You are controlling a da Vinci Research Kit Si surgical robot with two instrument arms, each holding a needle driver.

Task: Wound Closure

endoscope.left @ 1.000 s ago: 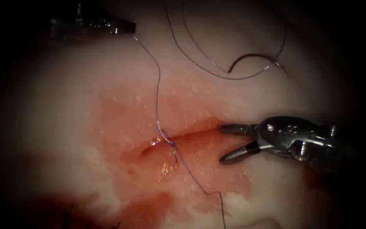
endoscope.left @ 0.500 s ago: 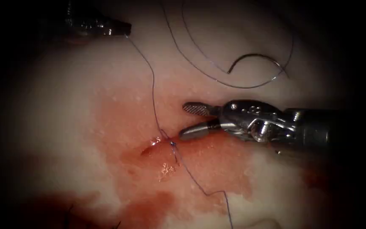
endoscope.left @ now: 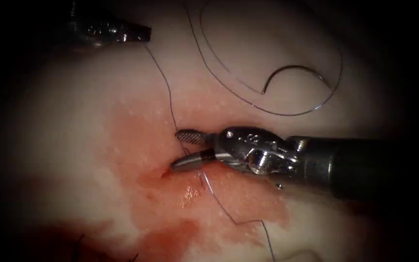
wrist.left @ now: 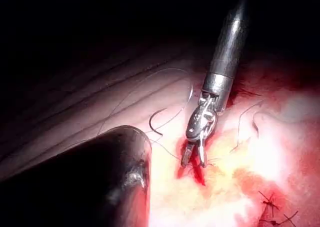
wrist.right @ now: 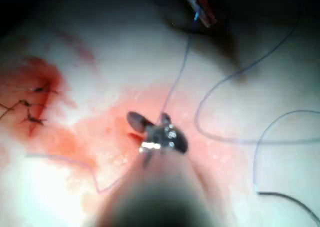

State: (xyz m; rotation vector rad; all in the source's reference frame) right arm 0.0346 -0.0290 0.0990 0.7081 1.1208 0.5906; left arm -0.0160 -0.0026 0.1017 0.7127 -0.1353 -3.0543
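My left tool [endoscope.left: 139, 33] is at the far left of the tissue [endoscope.left: 73, 121], its jaws shut on the thread [endoscope.left: 163, 80]. That strand runs taut down to a knot at the cut [endoscope.left: 167, 171]. My right tool [endoscope.left: 175, 151] reaches in over the cut from the right, jaws open, both lying across the strand at the knot. The curved needle [endoscope.left: 294, 70] lies free on the tissue beyond the cut, in neither tool and not in the tissue. The left wrist view has the right tool [wrist.left: 192, 157] and the needle [wrist.left: 156, 121]; the right wrist view has the open jaws [wrist.right: 142, 129].
Slack thread loops [endoscope.left: 229, 80] around the needle on the far tissue. A free thread tail [endoscope.left: 248, 222] trails toward the near edge. Red fluid [endoscope.left: 170, 233] pools around and below the cut. Finished stitches [wrist.right: 27, 107] sit on a separate, closed wound.
My right tool has moved left along the cut, open throughout, until its jaws lie across the taut strand. The left tool has kept its hold almost still. The needle's thread loop has shifted slightly.
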